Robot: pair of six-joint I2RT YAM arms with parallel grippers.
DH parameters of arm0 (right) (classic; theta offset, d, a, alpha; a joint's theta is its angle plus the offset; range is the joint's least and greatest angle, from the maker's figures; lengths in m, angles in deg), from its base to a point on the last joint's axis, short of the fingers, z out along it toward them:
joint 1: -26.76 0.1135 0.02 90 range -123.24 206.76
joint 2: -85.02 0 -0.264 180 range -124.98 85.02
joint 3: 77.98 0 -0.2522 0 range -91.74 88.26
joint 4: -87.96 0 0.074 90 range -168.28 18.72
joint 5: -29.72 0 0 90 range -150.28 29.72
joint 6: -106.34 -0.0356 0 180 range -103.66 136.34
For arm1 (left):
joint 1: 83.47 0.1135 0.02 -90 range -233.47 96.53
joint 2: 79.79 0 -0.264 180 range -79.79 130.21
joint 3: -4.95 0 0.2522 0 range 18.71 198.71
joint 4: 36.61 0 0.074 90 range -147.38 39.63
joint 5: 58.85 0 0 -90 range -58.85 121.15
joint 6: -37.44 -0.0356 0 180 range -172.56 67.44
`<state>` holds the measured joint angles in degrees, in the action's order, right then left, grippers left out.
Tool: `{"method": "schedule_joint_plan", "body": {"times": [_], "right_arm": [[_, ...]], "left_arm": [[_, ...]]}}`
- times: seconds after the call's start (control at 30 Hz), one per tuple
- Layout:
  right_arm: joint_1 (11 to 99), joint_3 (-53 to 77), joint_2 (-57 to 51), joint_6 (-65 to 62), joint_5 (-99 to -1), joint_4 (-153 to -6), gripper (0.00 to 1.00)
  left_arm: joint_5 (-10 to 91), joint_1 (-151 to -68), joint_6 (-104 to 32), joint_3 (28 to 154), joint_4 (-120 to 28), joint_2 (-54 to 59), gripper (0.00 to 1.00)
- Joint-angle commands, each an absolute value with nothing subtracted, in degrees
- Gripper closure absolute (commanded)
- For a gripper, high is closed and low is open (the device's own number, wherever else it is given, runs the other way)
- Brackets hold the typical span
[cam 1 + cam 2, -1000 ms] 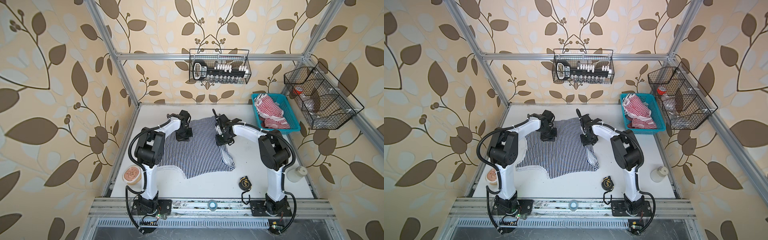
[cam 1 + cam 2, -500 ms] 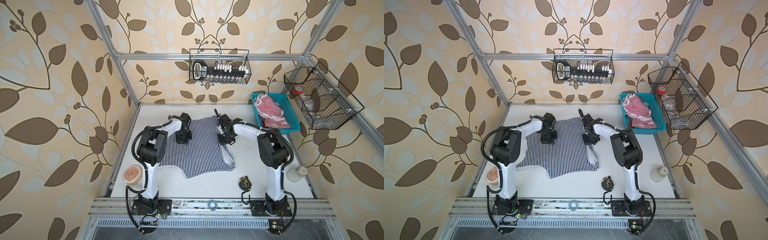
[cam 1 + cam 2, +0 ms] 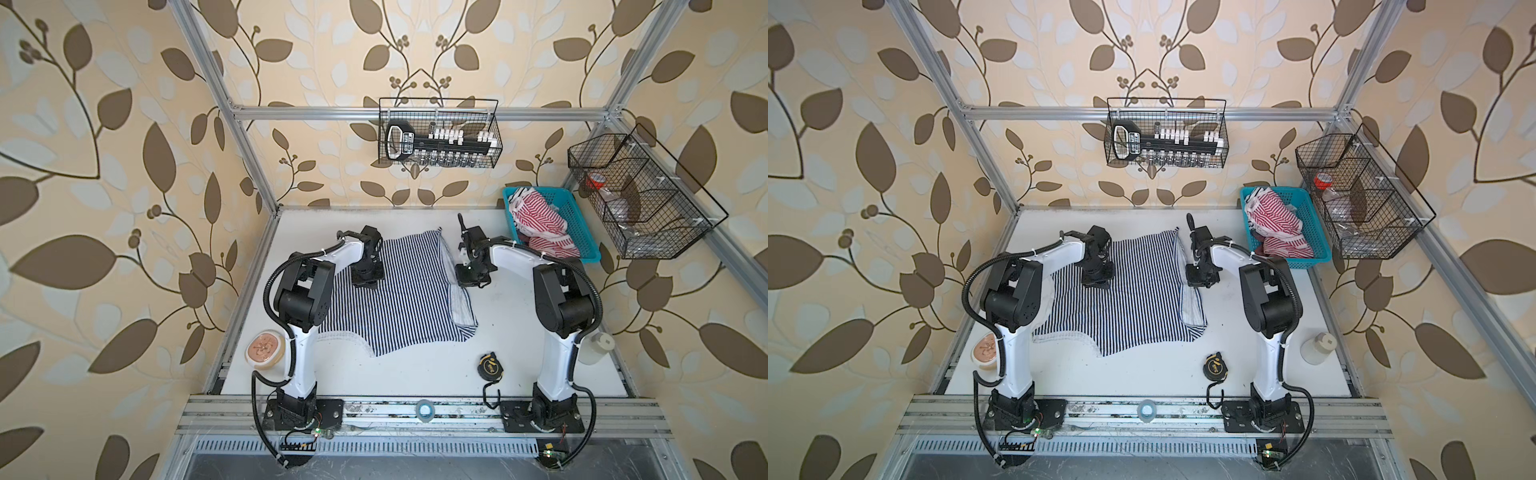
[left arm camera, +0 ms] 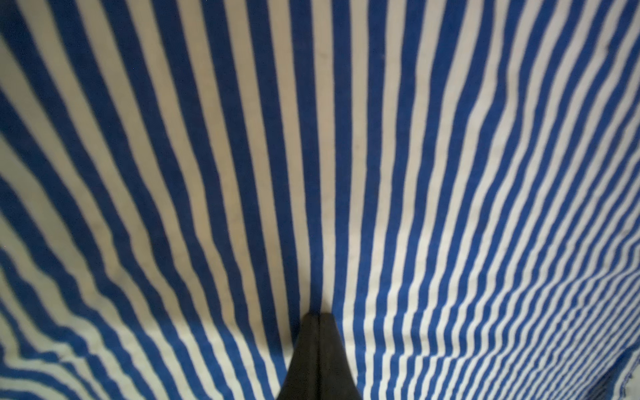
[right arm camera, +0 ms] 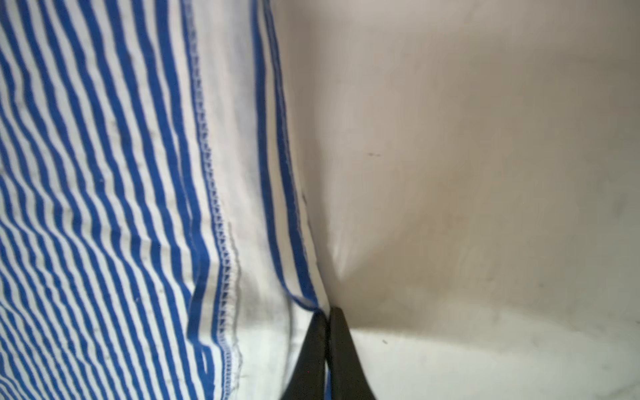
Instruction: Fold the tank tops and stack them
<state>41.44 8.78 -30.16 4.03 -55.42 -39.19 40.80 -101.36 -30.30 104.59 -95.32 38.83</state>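
Leaf-print walls hem a white table, where the navy-and-white tank top lies spread at centre frame with one side flap turned over, its folding barely begun. The left gripper rests shut on its cloth and the right gripper pinches its edge, jaws clamped. At upper right, the red-and-white tank top sits crumpled in a blue basket. Nothing is stacked.

Soft striped cloth tank top on matt white table (faintly scuffed).
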Motion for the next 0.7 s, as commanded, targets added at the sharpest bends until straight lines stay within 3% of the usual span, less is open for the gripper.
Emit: {"method": "schedule_joint_plan", "body": {"times": [0.0,0.13,0.27,0.47,0.67], "right_arm": [[38.62,11.78,-29.55,4.48,-56.21,-38.55,0.84],[37.71,12.62,-27.3,3.93,-58.4,-38.2,0.69],[41.38,12.55,-22.71,3.0,-60.24,-38.37,0.63],[51.02,8.29,-22.88,2.37,-60.97,-38.16,0.62],[53.73,2.63,-30.09,3.15,-63.01,-36.21,0.62]], "left_arm": [[37.37,-100.44,-31.61,104.05,-98.28,41.39,1.0],[37.54,-100.43,-31.73,104.37,-98.36,41.49,1.0],[37.8,-100.43,-31.82,104.69,-98.45,41.55,1.0],[38.1,-100.43,-31.92,105.15,-98.7,41.73,1.0],[38.88,-100.43,-31.95,105.11,-98.47,41.75,1.0]]}}
